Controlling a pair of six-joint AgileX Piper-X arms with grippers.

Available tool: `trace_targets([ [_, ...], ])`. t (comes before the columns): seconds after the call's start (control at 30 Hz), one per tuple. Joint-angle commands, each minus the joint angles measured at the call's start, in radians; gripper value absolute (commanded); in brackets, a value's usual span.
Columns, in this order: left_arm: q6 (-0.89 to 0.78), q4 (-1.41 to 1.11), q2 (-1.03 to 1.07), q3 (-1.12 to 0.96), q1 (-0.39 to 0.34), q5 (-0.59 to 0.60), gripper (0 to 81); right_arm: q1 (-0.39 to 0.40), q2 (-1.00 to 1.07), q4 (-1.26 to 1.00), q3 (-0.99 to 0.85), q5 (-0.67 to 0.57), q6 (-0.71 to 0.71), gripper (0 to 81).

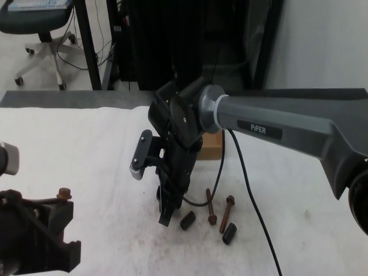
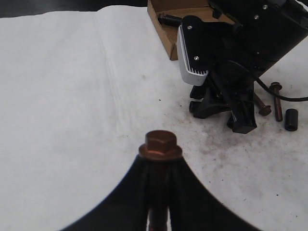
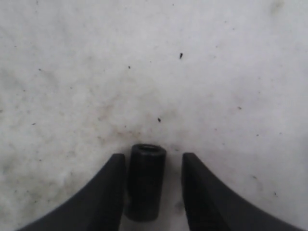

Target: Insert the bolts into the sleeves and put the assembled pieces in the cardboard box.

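I'm at the pick-up of the second half of a pair. My left gripper point(image 2: 161, 164) is clenched on a bolt point(image 2: 160, 144), with the shank pinched and the head standing proud. It is held well apart from the cardboard box point(image 2: 162, 38), off to the box's left and nearer side. My right gripper point(image 3: 153, 160) is down on the worktop point(image 1: 86, 149) just on the near side of the box. It is released and straddles a sleeve point(image 3: 146, 187) that lies flat; one finger looks to touch it, the other stands off.

Next, I reckon, I close squarely on the sleeve, lift it, and line its bore up with the bolt's shank. A skewed grasp would make that awkward.

The bolt is rust-brown metal with a six-sided flanged head. The sleeve is a short, matt black tube, open-ended and probably prone to rolling. A white cloth point(image 2: 57, 96) covers the worktop, smudged with dark grime on the box's near side. Two loose bolts point(image 1: 210, 206) and two spare sleeves point(image 1: 229, 233) lie near the box too. A dark piece point(image 2: 168, 19) sits inside it.
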Motion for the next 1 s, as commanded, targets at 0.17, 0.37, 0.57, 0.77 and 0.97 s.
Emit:
trace_targets([
  [0.17, 0.002, -0.004, -0.009, -0.002, 0.002, -0.009, 0.3, 0.003, -0.003, -0.021, -0.007, 0.003, 0.001, 29.4],
  [0.37, 0.002, -0.004, -0.009, -0.002, 0.002, -0.009, 0.3, 0.008, -0.003, -0.027, -0.007, 0.003, 0.001, 2.9],
  [0.57, 0.002, -0.004, -0.009, -0.002, 0.002, -0.009, 0.3, 0.008, -0.003, -0.014, -0.007, 0.003, 0.001, 0.3],
  [0.77, 0.002, -0.004, -0.009, -0.002, 0.002, -0.009, 0.3, 0.008, -0.003, 0.066, -0.007, 0.003, 0.004, 9.5],
  [0.97, 0.002, -0.004, -0.009, -0.002, 0.002, -0.009, 0.3, 0.008, -0.003, 0.07, -0.007, 0.003, 0.002, 31.2],
])
